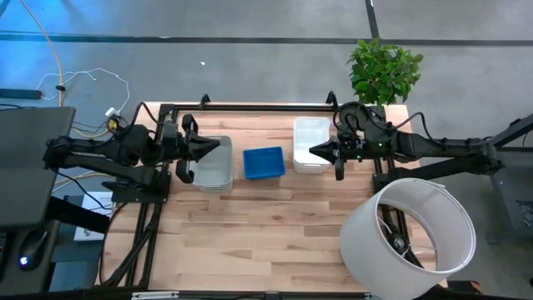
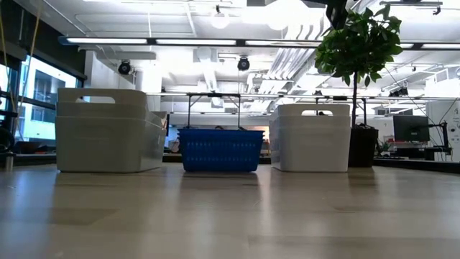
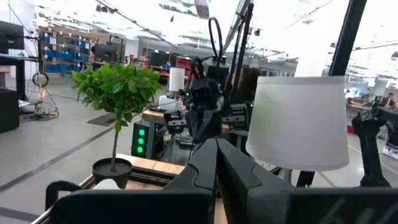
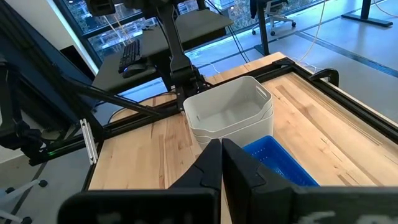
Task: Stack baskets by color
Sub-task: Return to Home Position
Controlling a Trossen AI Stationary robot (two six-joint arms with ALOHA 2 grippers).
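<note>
Your left claw (image 1: 214, 149), closed and empty, hangs over the grey baskets (image 1: 215, 173). Your right claw (image 1: 316, 152), closed too, hangs over the white baskets (image 1: 310, 133). The blue basket sits between the claws.

No words, numbers or signs can be read anywhere. The stacked white plastic baskets (image 1: 310, 133), the blue plastic basket with holes (image 1: 263, 162), the grey plastic baskets (image 1: 218, 168) and the big white round tube (image 1: 366, 227) all look plain.

On the desk (image 1: 250, 225), two basket stacks and a single basket stand in a row: left stack (image 1: 215, 169), middle basket (image 1: 264, 162), right stack (image 1: 310, 136). A potted plant (image 1: 385, 71) stands at the right rear corner and a lampshade (image 1: 408, 237) at the right front corner.
</note>
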